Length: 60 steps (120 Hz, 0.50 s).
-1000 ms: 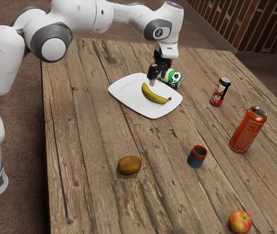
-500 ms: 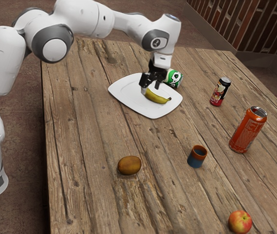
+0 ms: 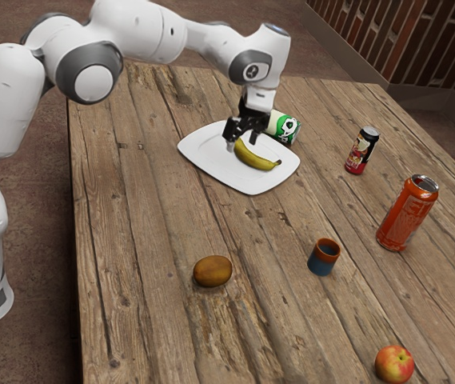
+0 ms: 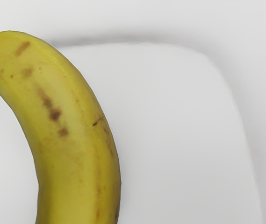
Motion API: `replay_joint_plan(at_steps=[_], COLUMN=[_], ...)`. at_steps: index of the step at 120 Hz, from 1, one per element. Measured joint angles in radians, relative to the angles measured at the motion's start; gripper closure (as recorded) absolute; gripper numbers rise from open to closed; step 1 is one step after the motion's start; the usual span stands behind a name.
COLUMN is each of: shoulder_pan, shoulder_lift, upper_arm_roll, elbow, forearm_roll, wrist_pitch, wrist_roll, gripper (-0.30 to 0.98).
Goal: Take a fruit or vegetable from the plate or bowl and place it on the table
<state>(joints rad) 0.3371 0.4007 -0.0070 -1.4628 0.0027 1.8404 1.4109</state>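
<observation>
In the exterior view my gripper [image 3: 241, 142] stands open, low over the white plate [image 3: 210, 163], at the banana's far end. Its two fingertips are apart, one to each side of that end as the view shows it; whether they touch the peel I cannot tell. The yellow banana [image 3: 254, 159] lies curved on the plate, its stem pointing to the exterior view's right. Up close in the wrist view are the banana [image 4: 79, 140], with brown spots, and the plate [image 4: 184, 126] beneath it.
Just behind the gripper a green-and-white can [image 3: 288, 129] lies by the plate's edge. The wooden table [image 3: 147, 232] also holds a brown kiwi-like fruit [image 3: 213, 271], a small cup [image 3: 323, 258], an orange can [image 3: 407, 214], a black-and-red can [image 3: 361, 151] and an apple [image 3: 393, 364].
My hand has come down and toward the exterior view's left, from beside the green can to the banana's end, and has turned. The banana has not visibly moved.
</observation>
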Motion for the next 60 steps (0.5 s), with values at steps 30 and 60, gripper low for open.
replay_joint_plan(at_steps=[30,60], shoulder_pan=[-0.006,-0.004], shoulder_lift=[0.021,0.033], upper_arm_roll=[-0.001,-0.001], elbow=[0.001,0.000], forearm_roll=[0.000,0.001], wrist_pitch=[0.033,0.047], wrist_roll=[0.013,0.022], gripper=[0.00,0.04])
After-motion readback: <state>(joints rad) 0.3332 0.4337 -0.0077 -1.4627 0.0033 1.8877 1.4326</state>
